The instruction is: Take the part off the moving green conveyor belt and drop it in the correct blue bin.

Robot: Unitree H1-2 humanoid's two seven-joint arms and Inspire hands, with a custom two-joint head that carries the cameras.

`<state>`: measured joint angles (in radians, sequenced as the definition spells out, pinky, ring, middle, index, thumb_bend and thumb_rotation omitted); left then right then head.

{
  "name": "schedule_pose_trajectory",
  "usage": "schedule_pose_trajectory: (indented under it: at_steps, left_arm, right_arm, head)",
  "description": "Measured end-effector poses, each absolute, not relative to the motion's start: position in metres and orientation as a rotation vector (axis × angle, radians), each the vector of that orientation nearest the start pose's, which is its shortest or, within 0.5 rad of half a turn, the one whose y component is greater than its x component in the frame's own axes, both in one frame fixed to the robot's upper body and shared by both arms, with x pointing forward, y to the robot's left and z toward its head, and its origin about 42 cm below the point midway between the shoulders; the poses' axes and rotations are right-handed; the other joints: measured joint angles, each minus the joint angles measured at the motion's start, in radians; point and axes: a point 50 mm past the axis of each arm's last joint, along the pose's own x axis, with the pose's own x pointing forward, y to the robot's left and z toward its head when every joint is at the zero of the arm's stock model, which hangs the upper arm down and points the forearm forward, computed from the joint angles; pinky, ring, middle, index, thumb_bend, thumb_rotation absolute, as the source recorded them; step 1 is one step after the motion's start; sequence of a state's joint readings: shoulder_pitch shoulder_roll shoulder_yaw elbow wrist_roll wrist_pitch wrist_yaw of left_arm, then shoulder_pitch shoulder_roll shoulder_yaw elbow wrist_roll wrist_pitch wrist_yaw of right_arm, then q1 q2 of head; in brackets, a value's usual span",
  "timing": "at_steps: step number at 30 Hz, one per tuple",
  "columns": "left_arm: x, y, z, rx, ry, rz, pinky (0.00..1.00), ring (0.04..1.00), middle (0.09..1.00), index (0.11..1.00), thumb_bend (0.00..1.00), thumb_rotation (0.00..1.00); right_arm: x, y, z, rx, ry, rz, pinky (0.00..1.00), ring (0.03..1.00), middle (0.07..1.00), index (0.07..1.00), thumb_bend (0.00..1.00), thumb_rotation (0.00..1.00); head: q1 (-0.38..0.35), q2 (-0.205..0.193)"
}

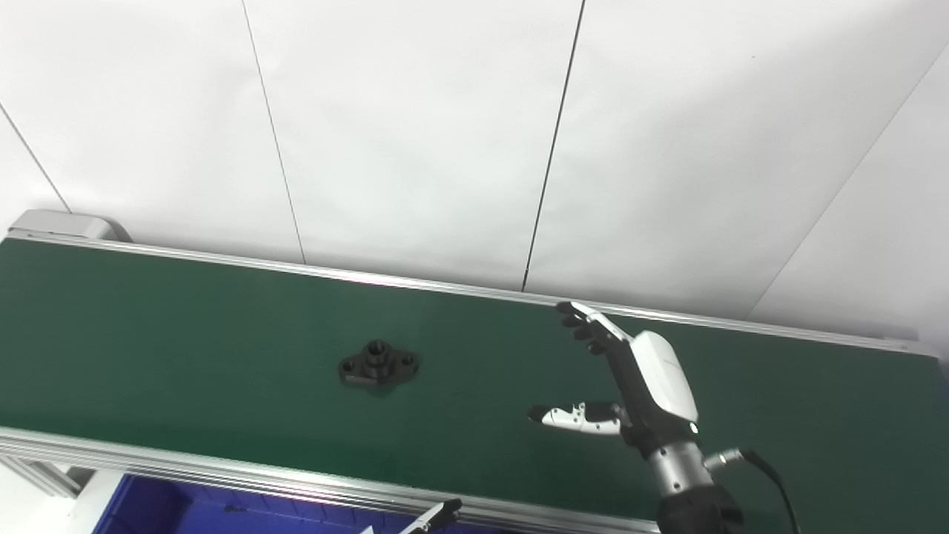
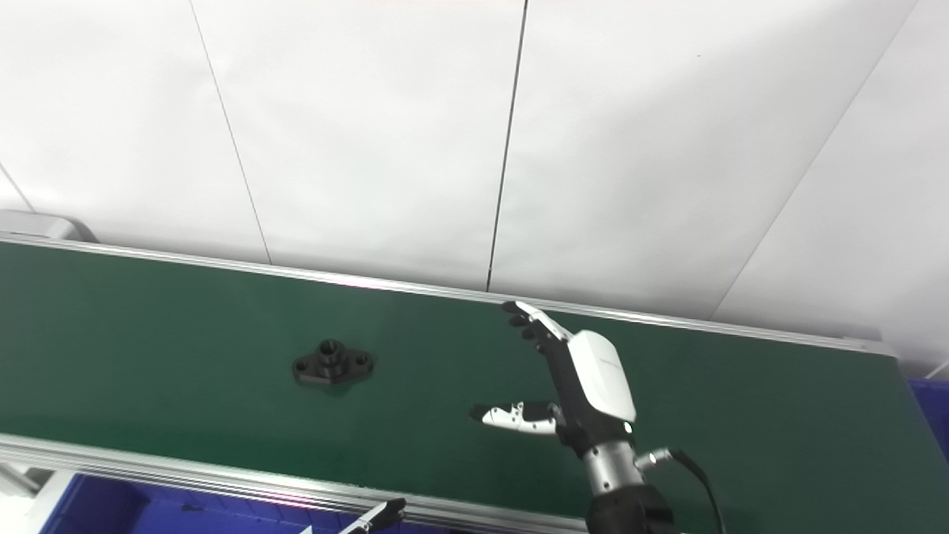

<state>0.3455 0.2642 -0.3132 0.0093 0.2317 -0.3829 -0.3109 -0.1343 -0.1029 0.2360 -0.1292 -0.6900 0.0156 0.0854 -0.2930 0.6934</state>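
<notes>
A black flanged part (image 1: pixel 379 364) with a raised centre boss lies flat on the green conveyor belt (image 1: pixel 185 319), left of centre. My right hand (image 1: pixel 630 378) is open and empty above the belt, well to the right of the part, its fingers straight toward the far rail and the thumb (image 1: pixel 574 417) stuck out to the left. Only a fingertip of my left hand (image 1: pixel 437 515) shows at the bottom edge, below the near rail; its state is hidden. A blue bin (image 1: pixel 170 508) sits below the belt at the bottom left.
Aluminium rails run along the belt's near side (image 1: pixel 222 475) and far side (image 1: pixel 371 278). A grey end housing (image 1: pixel 63 222) sits at the far left. A white panelled wall stands behind. Another blue bin edge (image 2: pixel 930 400) shows at the right.
</notes>
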Motion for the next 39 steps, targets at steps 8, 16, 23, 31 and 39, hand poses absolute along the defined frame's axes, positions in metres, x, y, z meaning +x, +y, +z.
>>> schedule_pose_trajectory:
  at_steps: [8, 16, 23, 31, 39]
  left_arm:
    - [0.131, 0.207, 0.039, 0.383, 0.023, -0.692, 0.99, 1.0, 1.0, 1.0, 0.88, 0.37]
    - [0.128, 0.207, 0.044, 0.372, 0.034, -0.684, 1.0, 1.0, 1.0, 1.0, 0.87, 0.39]
    - [0.123, 0.205, 0.05, 0.367, 0.025, -0.679, 0.97, 1.0, 1.0, 1.0, 0.88, 0.41]
    - [0.117, 0.204, 0.053, 0.348, 0.048, -0.672, 0.96, 1.0, 1.0, 1.0, 0.88, 0.41]
    - [0.111, 0.203, 0.057, 0.345, 0.043, -0.666, 0.98, 1.0, 1.0, 1.0, 0.87, 0.43]
  right_arm:
    - [0.336, -0.151, 0.163, -0.851, -0.292, 0.328, 0.69, 0.764, 0.81, 0.834, 0.64, 0.09]
    - [0.354, -0.138, 0.168, -0.907, -0.281, 0.406, 0.7, 0.773, 0.818, 0.843, 0.67, 0.15]
    - [0.364, -0.124, 0.168, -0.943, -0.257, 0.458, 0.71, 0.78, 0.828, 0.85, 0.69, 0.22]
    - [0.371, -0.11, 0.155, -0.99, -0.22, 0.53, 0.71, 0.785, 0.826, 0.851, 0.68, 0.26]
    - [0.379, -0.096, 0.145, -1.034, -0.192, 0.584, 0.7, 0.791, 0.826, 0.851, 0.69, 0.23]
  head:
    - [0.006, 0.015]
    - [-0.003, 0.032]
    - [0.0, 0.044]
    - [0.012, 0.061]
    - [0.025, 0.074]
